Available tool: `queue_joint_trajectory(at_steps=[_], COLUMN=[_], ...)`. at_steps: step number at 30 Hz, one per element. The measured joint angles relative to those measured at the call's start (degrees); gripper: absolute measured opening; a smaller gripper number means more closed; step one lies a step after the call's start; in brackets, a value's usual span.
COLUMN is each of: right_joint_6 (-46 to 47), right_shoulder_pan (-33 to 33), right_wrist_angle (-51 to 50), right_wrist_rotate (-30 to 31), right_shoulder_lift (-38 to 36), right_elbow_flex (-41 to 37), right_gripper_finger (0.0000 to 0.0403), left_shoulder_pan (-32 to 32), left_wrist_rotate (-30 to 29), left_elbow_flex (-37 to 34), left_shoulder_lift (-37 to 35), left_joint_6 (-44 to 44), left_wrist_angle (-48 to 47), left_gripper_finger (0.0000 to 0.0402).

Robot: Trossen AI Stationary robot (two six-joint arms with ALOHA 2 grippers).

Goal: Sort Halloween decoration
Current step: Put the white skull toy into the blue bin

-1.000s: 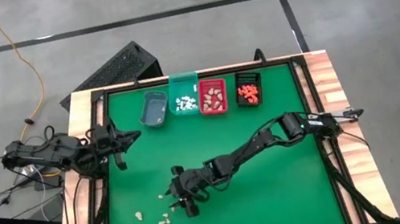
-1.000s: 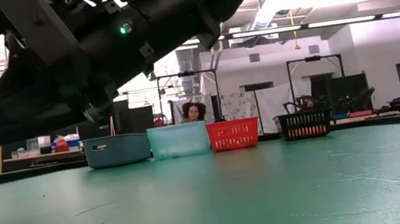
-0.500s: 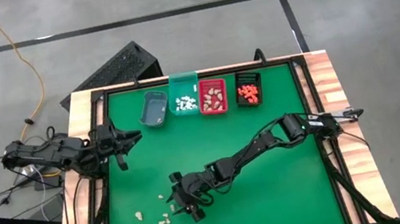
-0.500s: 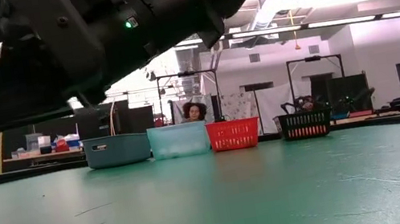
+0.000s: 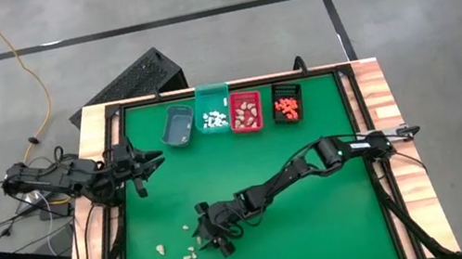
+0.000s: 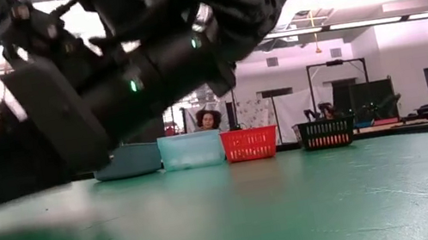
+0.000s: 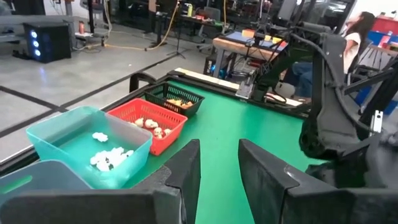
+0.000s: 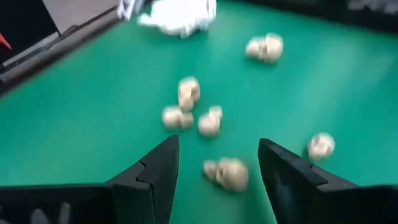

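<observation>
My right gripper (image 8: 217,163) hangs low, fingers apart, over a tan skull (image 8: 227,173); nothing held. My left gripper (image 7: 219,165) waits, fingers parted, empty

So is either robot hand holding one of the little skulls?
No, nothing is held. The right gripper is open just above a tan skull on the mat. The left gripper is open and empty near the table's left edge.

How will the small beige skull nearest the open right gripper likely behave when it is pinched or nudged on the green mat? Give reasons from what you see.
The beige skull looks rounded and lumpy, so a nudge would probably roll or wobble it aside. It seems rigid and tiny, likely light. Lying between the right gripper's spread fingers, it could squirt out if pinched off-centre on the green mat.
</observation>
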Motion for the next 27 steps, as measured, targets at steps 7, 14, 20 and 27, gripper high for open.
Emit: queue_joint_trajectory(at_steps=[7,14,20,27], right_joint_6=[0.2,3.6,4.8,8.1], right_shoulder_pan=[0.0,-0.1,-0.1,-0.4], right_wrist_angle=[-2.0,-3.1,-3.1,-3.2], right_wrist_rotate=[-0.6,0.5,0.8,1.9], right_shoulder_lift=[1.0,1.0,1.0,1.0], right_elbow_flex=[0.1,0.1,0.1,0.0], right_gripper_finger=[0.0214,0.0182,0.0148,0.0109], left_shoulder_pan=[0.0,0.0,0.0,0.0], left_wrist_rotate=[0.0,0.0,0.1,0.4], left_elbow_flex=[0.0,0.0,0.0,0.0], left_shoulder_lift=[0.0,0.0,0.0,0.0], left_joint_6=[-0.8,-0.8,-1.5,-2.4], left_wrist_angle=[-0.4,-0.8,-2.4,-2.7], left_gripper_finger=[0.0099,0.0099,0.0099,0.0099])
